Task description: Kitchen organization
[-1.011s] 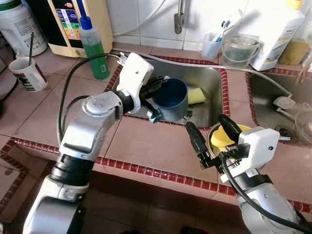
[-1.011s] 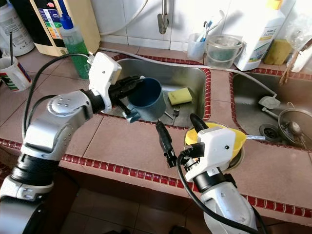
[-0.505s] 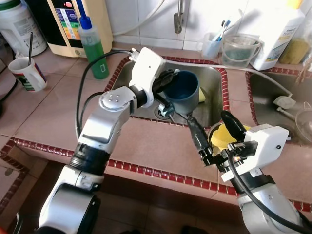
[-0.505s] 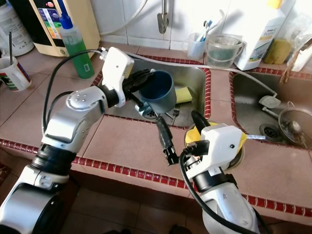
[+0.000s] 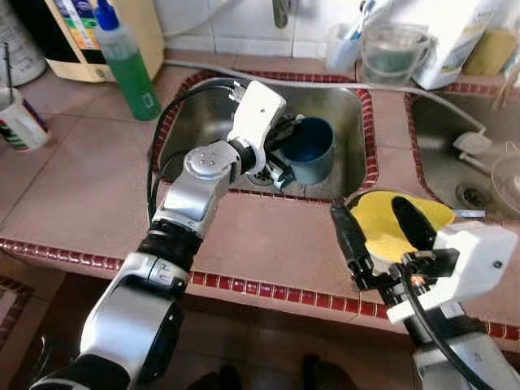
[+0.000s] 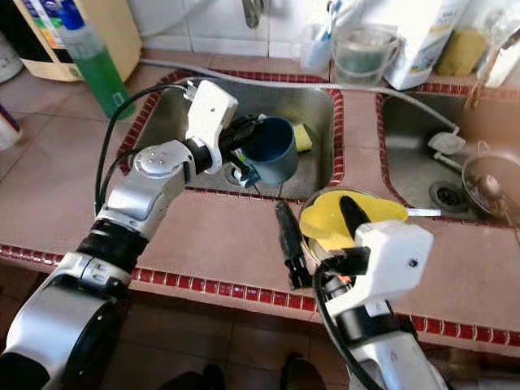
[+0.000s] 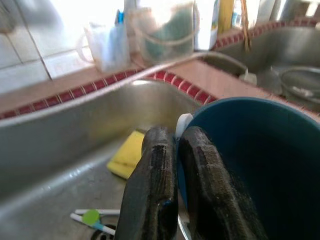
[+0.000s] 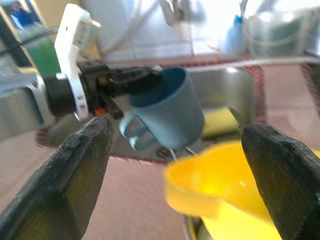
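My left claw [image 5: 286, 145] reaches out over the steel sink [image 5: 195, 122] with its two black fingers [image 7: 155, 195] pinched together on the rim of a blue cup [image 5: 309, 149], one finger outside the wall and one just inside it. The cup hangs tilted from that grip, low inside the basin, with its handle [image 6: 246, 173] pointing back toward my forearm. Beyond the cup, farther from my claw, a yellow sponge [image 7: 128, 154] lies on the sink floor, and some cutlery [image 7: 95, 218] lies on the steel just below my fingers. My right claw [image 6: 318, 235] is spread wide and grips nothing; its fingers [image 8: 75, 185] stand well apart over the tiled counter [image 5: 89, 175], on either side of the near edge of a yellow bowl [image 6: 345, 219] that sits on the counter just right of the sink. Through that gap I look straight at the cup and my other claw. Past the sink, against the wall, stand a clear jug [image 5: 392, 50], a small cup with toothbrushes [image 5: 344, 45], and to the far left a green bottle [image 5: 123, 61].
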Robot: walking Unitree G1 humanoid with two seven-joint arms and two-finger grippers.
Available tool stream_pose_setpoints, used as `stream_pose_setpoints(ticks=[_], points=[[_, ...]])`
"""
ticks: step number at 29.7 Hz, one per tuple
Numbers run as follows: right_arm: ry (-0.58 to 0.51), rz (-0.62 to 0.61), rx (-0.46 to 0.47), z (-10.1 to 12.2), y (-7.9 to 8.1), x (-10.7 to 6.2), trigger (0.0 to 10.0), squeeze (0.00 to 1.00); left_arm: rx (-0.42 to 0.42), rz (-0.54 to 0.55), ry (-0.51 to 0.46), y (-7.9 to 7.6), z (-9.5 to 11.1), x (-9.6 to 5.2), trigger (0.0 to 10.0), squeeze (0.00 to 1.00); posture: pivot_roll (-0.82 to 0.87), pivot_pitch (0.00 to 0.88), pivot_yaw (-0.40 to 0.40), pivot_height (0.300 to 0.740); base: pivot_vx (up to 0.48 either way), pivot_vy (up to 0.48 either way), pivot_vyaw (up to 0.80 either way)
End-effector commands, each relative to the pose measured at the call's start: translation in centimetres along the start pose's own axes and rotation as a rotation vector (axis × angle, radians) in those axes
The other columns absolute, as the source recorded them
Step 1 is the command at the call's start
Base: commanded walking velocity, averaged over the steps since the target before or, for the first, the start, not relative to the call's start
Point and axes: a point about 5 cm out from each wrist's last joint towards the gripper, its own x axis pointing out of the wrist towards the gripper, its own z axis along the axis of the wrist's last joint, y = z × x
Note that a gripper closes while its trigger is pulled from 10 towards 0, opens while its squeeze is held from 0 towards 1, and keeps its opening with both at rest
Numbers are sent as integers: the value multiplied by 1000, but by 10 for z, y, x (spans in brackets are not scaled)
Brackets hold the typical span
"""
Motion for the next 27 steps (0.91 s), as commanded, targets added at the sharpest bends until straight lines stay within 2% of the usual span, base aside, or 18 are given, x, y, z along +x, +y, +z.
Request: stream_pose_setpoints(ticks=[1,8,15,16,17,18,27], points=[[-15,-6,1,4,2,-4,10000,0,22,6,-21,3,6,2,10000,0,-431,330,91,732,0,0,0],[-30,-35,-35,8,-2,-1,10000,0,17,47,-19,11,4,5,10000,0,-440,357,88,732,0,0,0],[-35,-24,-25,8,0,-1,10000,0,-1,71,-21,17,3,6,10000,0,-443,364,84,732,0,0,0],[-35,-25,-25,8,0,-1,10000,0,0,70,-22,17,3,6,10000,251,-441,364,83,732,0,0,0],[-33,-24,-23,8,0,-1,10000,0,0,69,-22,17,3,6,10000,675,-441,364,83,732,0,0,0],[-30,-24,-22,8,0,0,10000,0,-10,65,-24,17,3,7,10000,1000,-441,364,83,732,0,0,0],[-23,-17,-17,8,1,0,10000,0,2,64,-29,20,5,7,10000,1000,-433,343,82,732,0,0,0]])
